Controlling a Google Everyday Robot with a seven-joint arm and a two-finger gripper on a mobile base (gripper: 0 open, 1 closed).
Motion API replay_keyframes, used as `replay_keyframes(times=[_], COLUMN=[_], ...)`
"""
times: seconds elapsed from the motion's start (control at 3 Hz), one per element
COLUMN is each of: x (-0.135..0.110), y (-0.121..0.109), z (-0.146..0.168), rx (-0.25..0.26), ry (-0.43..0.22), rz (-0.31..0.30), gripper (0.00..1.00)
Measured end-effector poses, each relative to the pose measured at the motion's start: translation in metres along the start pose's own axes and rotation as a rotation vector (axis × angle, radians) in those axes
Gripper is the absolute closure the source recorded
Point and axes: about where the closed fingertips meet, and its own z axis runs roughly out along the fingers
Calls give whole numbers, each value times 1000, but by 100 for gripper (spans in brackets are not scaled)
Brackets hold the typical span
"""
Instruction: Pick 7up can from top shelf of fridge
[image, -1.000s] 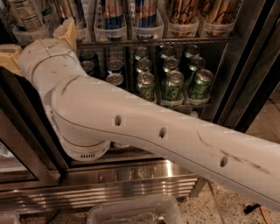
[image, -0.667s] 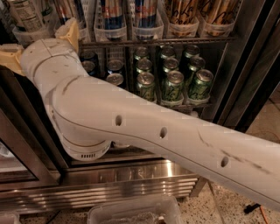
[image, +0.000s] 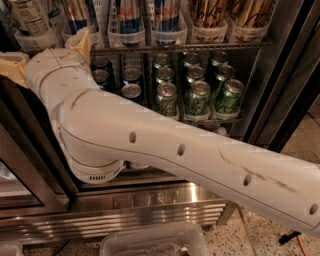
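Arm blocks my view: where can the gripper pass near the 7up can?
The gripper sits at the left end of the top shelf by the 7up can; trays stand side by side. Below, green cans pack tight; only the strip between them and the fridge frame is bare.

A speckled pale floor (image: 272, 227) shows at the lower right, under warm, dim light. A dark cable end (image: 289, 238) lies on it, just beside an orange cord (image: 301, 244). A clear plastic bin (image: 150, 240) sits at the bottom edge. The claw (image: 45, 50) is at the upper left.
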Motion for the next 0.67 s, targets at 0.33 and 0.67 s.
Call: replay_keyframes(times=[0.33,0.67], x=[0,0], y=[0,0], z=[0,0], rx=[0,0], ry=[0,0], rz=[0,0], gripper=[19,41])
